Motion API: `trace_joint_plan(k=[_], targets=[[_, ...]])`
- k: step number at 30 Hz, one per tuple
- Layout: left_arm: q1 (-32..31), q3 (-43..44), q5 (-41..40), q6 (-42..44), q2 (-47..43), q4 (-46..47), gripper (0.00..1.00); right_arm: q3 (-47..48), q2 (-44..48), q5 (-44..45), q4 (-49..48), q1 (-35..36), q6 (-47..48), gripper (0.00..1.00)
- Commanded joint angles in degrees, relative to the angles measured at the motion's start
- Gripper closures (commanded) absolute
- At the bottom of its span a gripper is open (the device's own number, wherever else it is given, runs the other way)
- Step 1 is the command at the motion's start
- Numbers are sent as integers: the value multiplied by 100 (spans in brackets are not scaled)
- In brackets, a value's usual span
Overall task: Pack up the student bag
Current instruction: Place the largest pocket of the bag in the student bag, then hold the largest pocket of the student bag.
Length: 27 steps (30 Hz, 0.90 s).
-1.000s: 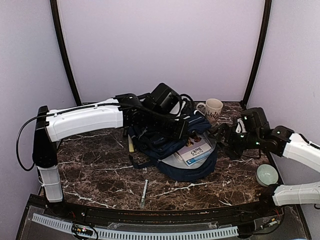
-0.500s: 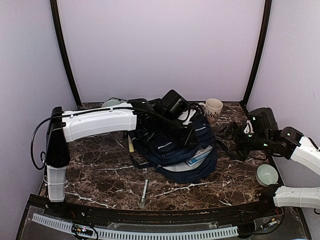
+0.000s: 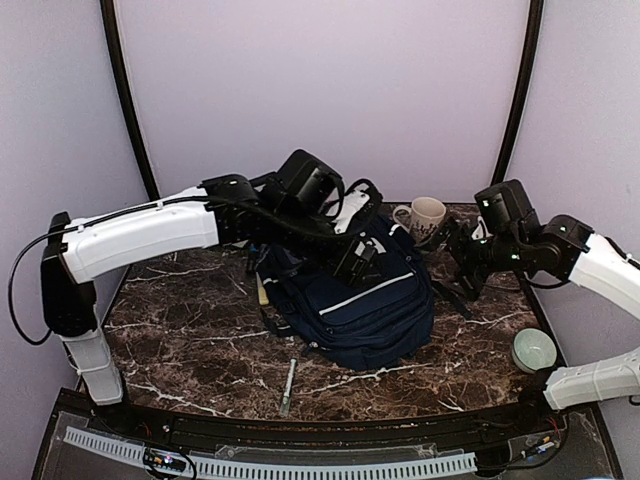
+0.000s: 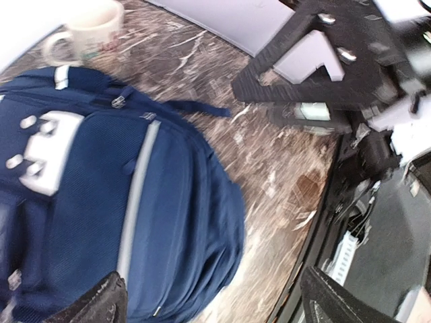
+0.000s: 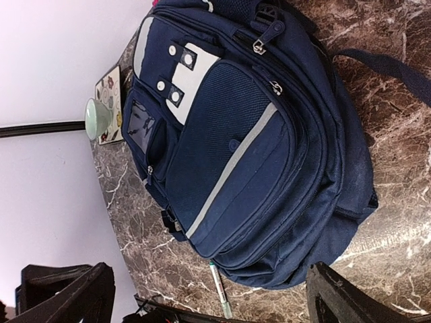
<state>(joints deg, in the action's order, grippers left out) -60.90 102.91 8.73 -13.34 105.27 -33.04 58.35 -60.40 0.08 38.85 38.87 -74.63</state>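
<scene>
Marble table (image 3: 180, 330) holds the student bag (image 3: 355, 305) at centre, lying front-up (contents hidden). Your left gripper (image 4: 215, 299) and right gripper (image 5: 209, 296) both hang spread and empty. Judging by this, the pen (image 3: 289, 382) at its six o'clock is not yet packed.

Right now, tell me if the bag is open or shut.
Shut: the student bag lies front up, no contents showing; zipped, cannot tell.

top view looks down from above the near side; both wrist views show the student bag (image 5: 236, 155) close up.
</scene>
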Motion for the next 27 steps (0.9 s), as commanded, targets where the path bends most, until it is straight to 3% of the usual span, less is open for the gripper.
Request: trace_joint_plan(k=[1, 7, 11, 18, 27], targets=[[27, -1169, -721, 658, -1204, -459, 10, 217, -321, 261, 14, 173, 93, 0], [26, -2790, -758, 852, -2326, -753, 16, 987, -875, 671, 737, 555, 376, 0], [31, -3529, -685, 772, -2442, -585, 21, 850, -984, 643, 465, 781, 228, 0], [164, -3868, -250, 560, -1849, 39, 32, 964, -1375, 582, 313, 1087, 155, 0], [395, -4200, 185, 698, -1835, 400, 33, 1544, -1985, 828, 841, 1624, 210, 0]])
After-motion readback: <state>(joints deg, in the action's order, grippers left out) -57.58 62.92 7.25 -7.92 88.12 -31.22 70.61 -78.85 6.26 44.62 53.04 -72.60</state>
